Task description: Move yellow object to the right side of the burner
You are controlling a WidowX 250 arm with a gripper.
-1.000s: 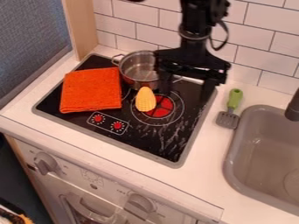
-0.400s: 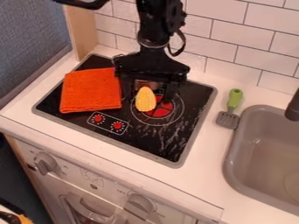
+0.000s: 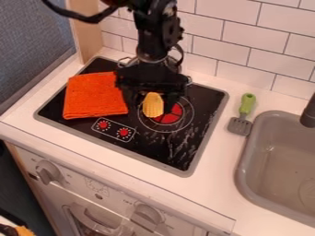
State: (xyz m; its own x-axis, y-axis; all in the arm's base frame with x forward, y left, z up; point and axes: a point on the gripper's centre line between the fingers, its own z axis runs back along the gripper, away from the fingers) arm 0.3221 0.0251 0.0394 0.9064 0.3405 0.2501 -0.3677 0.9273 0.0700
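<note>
My gripper (image 3: 150,105) hangs over the burner area, its fingers apart, one on each side of the yellow corn-shaped object. That yellow object (image 3: 153,106) lies at the left part of the red burner (image 3: 169,115), overlapping the burner's left edge, and its upper end is partly covered by the gripper. Whether the fingers touch it, I cannot tell. Black glass shows to the right of the burner's rings.
An orange cloth (image 3: 95,95) lies on the left of the stove (image 3: 146,150). Behind the gripper, a metal pot is mostly hidden. A green-handled spatula (image 3: 245,110) rests on the counter, beside the grey sink (image 3: 277,161) at right.
From the right, the gripper has moved left and then lower and nearer, so that it now stands around the yellow object. The object has not visibly moved.
</note>
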